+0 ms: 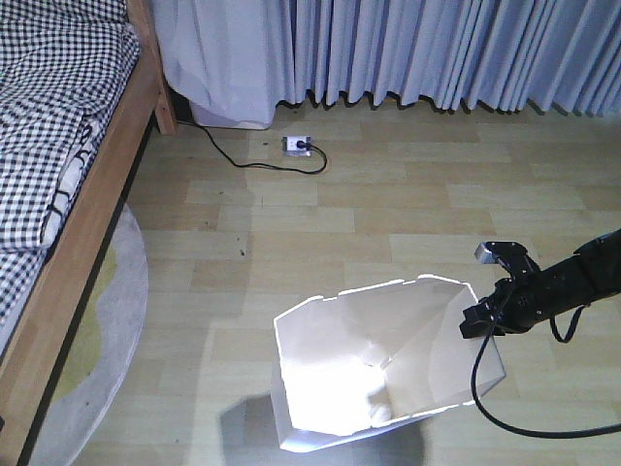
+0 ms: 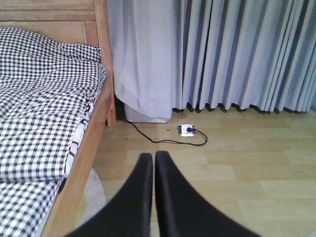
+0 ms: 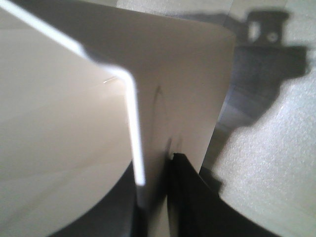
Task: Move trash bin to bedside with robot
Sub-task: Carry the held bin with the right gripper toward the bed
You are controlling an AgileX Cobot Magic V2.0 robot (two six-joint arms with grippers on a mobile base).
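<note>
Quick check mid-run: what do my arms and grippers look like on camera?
The right arm is thin and black, with a small silver-grey block above its black right gripper and a black cable looping below. The left gripper shows two smooth matte-black fingers tapering to rounded tips. No markings visible.

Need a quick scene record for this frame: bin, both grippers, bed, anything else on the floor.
bin: white, open top, over the wood floor, right of the rug
right gripper: shut on bin's right rim, wall between its fingers
left gripper: shut, holding nothing
bed: far left, checked bedding, apart from bin
power strip: by the curtain, black cord plugged in
task state: bin not yet at the bed
</note>
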